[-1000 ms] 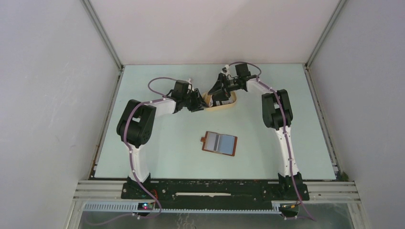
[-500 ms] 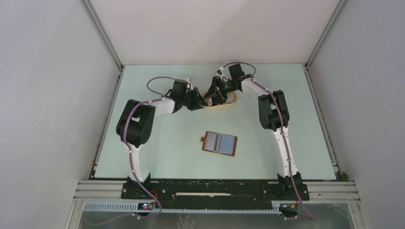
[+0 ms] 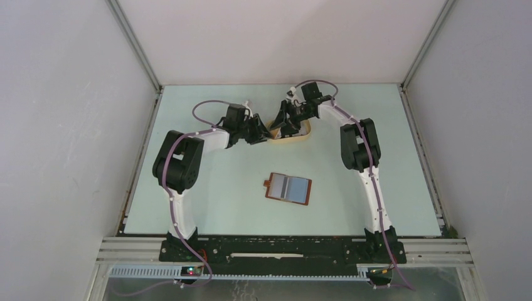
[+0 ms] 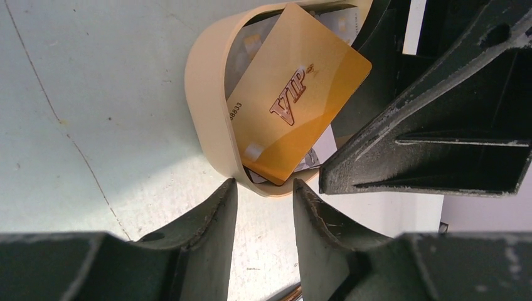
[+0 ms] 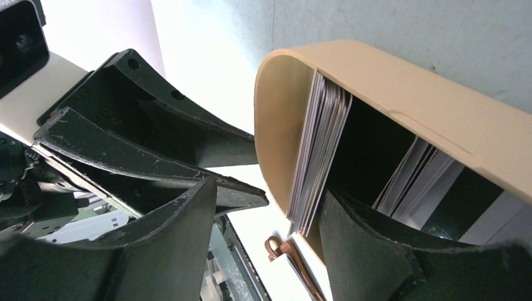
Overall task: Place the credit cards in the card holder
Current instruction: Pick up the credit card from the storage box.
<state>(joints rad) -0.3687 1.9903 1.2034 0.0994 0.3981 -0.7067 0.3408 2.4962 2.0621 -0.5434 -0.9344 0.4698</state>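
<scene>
Several thin plastic cards (image 5: 317, 157), grey and gold, stand in the tan oval tray (image 5: 401, 94) near the pale table's (image 3: 207, 200) far edge. Your right claw (image 5: 268, 188) straddles them, jaws wide. Your left claw (image 4: 264, 183) is narrow and empty. The reddish-brown leather wallet (image 3: 288, 188) lies open mid-table, with white walls (image 3: 63, 125) around.

Plain white panel walls (image 3: 63, 138) closed around a flat, pale mint-green desk (image 3: 213, 200).
The walls are joined at the back corners by slanting grey metal struts (image 3: 135, 45). A black base bar (image 3: 282, 248) and silver aluminium rails (image 3: 128, 252) are seen along the near edge, under even light.
</scene>
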